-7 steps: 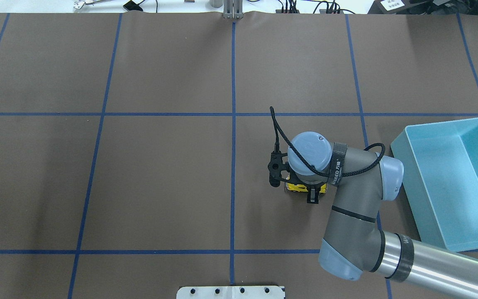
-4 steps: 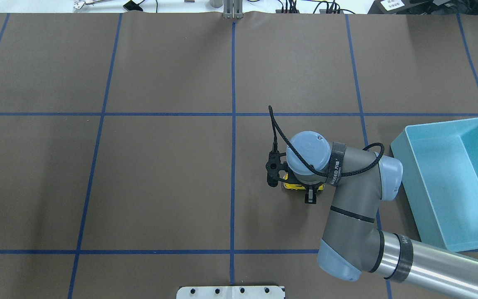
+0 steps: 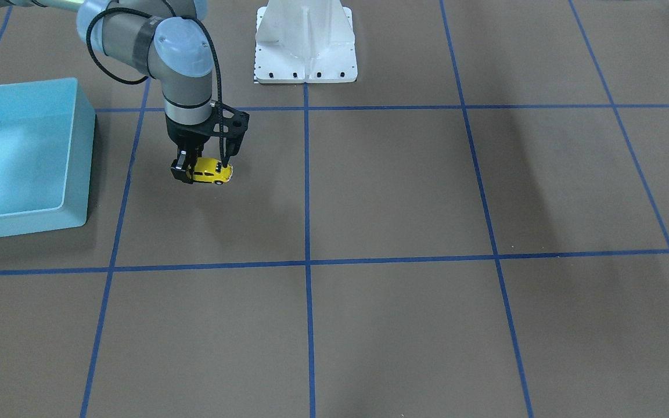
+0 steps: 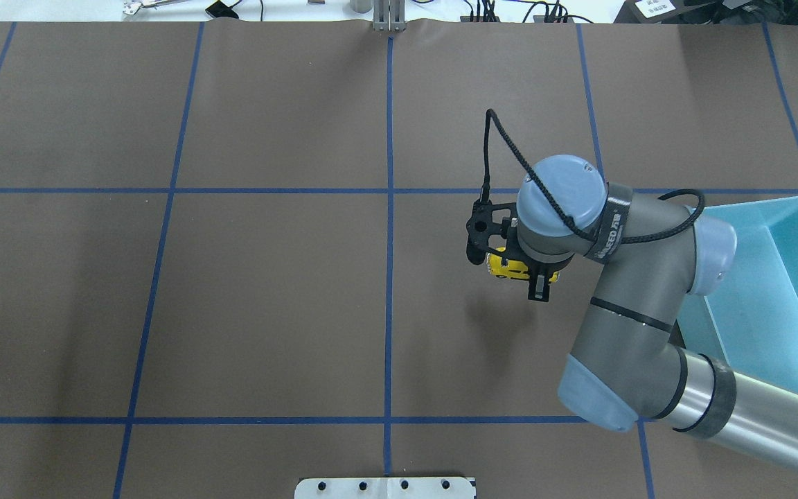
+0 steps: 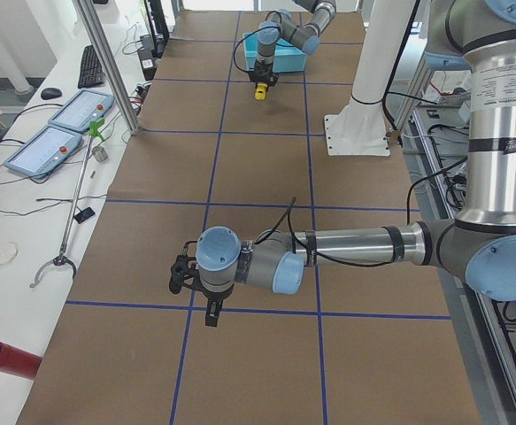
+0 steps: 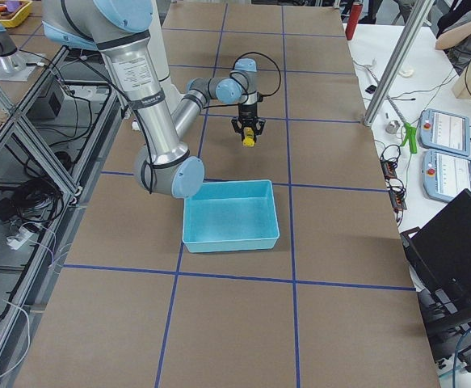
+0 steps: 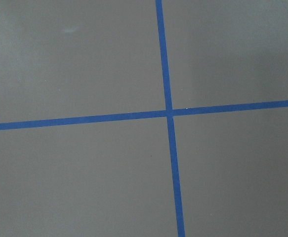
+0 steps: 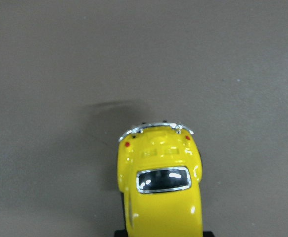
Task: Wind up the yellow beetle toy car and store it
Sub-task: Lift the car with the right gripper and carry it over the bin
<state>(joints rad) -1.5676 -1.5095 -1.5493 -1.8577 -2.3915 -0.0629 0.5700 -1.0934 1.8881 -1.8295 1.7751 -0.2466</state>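
a: what's on the left?
b: just mat (image 4: 163, 298) in my top view. my left gripper (image 5: 211, 317) only shows in the side view, high over the mat and big. i cannot tell if it is spread apart or pinched together. its own camera shows only blue tape (image 7: 168, 113) making a cross.
a: and in the middle?
b: my right gripper (image 3: 194, 169) is squeezed tight on the car (image 3: 213, 172). the car is up in the air, a little over the mat. its shadow (image 4: 499, 312) sits apart from it, so that's how i know.
a: why hold it like that?
b: i think the fingers (image 4: 537, 290) pinch its sides so the wheels are free. and i think it is up high so it can go over the bin wall.
a: where's the bin?
b: the bin (image 4: 773, 205) is on the right, near the car but not under it. i guess it sits close so the trip is short.
a: what can't you see?
b: from the top, the wrist (image 4: 562, 201) hides most of the car and one finger. the arm (image 4: 648, 305) covers the bin's near corner. the right wrist camera shows the car's back end but no wheels. i cannot tell if it is wound up.
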